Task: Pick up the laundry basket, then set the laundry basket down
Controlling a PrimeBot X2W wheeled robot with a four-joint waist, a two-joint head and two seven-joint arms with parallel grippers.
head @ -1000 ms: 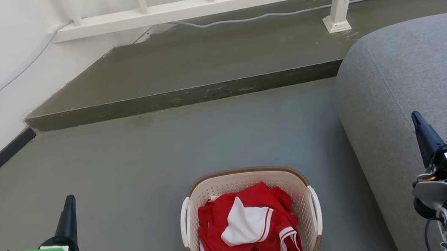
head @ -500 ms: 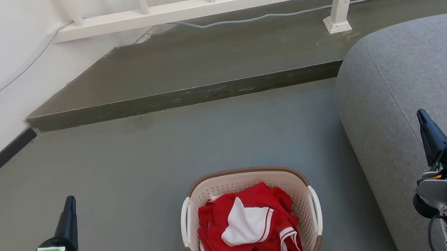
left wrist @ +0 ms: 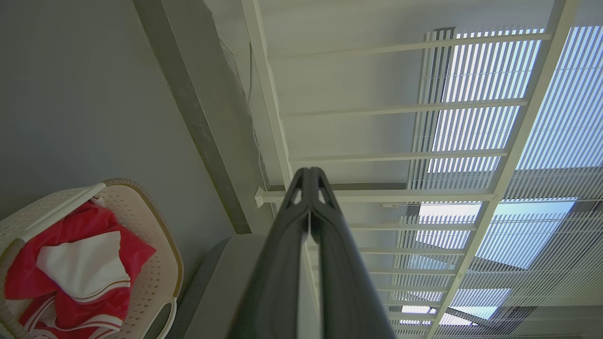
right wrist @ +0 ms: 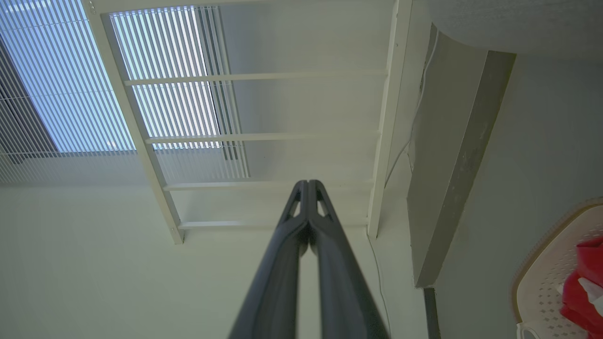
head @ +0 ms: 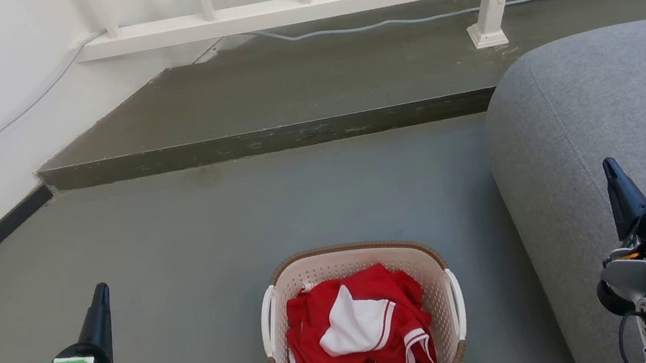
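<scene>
Left gripper (head: 100,291) left of laundry basket (head: 356,247); apart

The laundry basket (head: 364,318) sits upright on the floor (red-and-white clothes inside).

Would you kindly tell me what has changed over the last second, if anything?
The right claw drifted slightly to the robot's right early on, then held still. It stays shut and empty. Nothing was taken hold of or let go. The left claw stayed where it was, also shut. The basket and its red clothes lie unmoved on the floor.
</scene>
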